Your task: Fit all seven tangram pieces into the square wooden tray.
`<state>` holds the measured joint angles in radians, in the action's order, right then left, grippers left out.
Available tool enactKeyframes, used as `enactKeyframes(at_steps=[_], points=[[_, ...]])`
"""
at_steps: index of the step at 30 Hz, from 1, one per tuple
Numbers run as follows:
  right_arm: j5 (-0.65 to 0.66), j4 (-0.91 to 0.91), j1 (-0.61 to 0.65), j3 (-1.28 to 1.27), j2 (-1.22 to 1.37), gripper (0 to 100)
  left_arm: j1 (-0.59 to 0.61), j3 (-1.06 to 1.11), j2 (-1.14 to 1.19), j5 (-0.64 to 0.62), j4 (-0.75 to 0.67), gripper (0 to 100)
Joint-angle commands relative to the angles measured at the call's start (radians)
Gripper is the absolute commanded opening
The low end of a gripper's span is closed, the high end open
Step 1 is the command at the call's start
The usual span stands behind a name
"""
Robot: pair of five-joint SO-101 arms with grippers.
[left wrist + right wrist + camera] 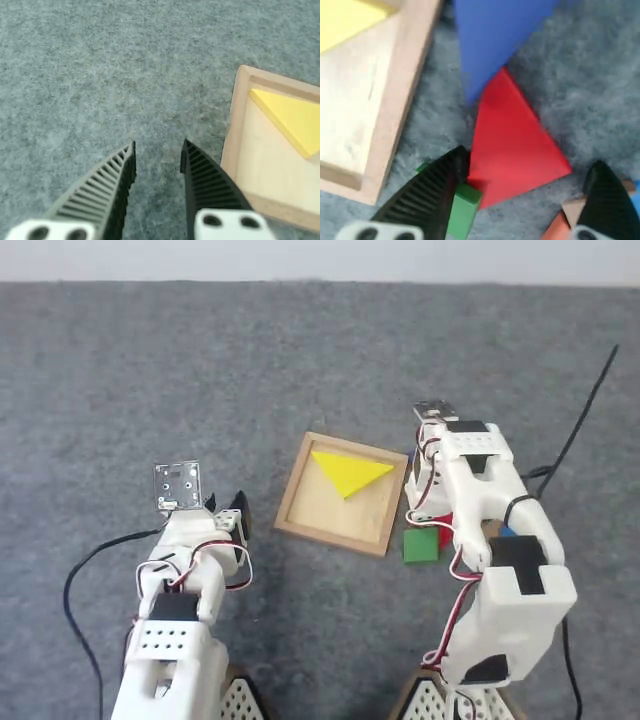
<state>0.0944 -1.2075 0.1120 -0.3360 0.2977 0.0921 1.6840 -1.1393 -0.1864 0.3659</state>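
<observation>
- The tray (330,536) lies on grey carpet (150,360) with 1 piece in it, a yellow triangle (348,472) set along the tray's rim on the side away from the arms.
- More pieces are bunched just outside the tray on the right arm's side. A red triangle (512,135) has a blue piece (495,35) at its tip, a green piece (465,210) at one corner and an orange piece (560,227) close by.
- The right gripper (530,165) is spread wide and holds nothing, with 1 finger on each side of the red triangle.
- The left gripper (158,145) is parted too and empty, over bare carpet just outside the tray's opposite rim.
- The red triangle looks flat, stiff and light, with a smooth painted face that could slip.
- I'd pinch it across 2 edges near the middle, fingers pressed low into the pile, keeping off the green piece.
</observation>
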Motion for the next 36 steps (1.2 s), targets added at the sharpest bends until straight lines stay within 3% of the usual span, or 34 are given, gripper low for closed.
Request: enactKeyframes(at_steps=[1, 9, 18, 30, 36], points=[[-0.055, -0.031, -0.033, -0.011, 0.019, 38.2, 0.006, -0.013, -0.014, -0.008, 0.006, 15], [-0.114, -0.035, -0.01, 0.032, 0.056, 25.7, 0.006, -0.013, -0.014, -0.008, 0.006, 15], [-0.115, -0.067, -0.015, 0.054, 0.022, 25.5, 0.006, -0.013, -0.014, -0.008, 0.006, 15], [-0.118, -0.225, 0.01, 0.074, -0.357, 25.4, 0.006, -0.013, -0.014, -0.008, 0.006, 15], [-0.106, -0.223, 0.058, 0.072, -0.404, 25.8, 0.006, -0.013, -0.014, -0.008, 0.006, 15]])
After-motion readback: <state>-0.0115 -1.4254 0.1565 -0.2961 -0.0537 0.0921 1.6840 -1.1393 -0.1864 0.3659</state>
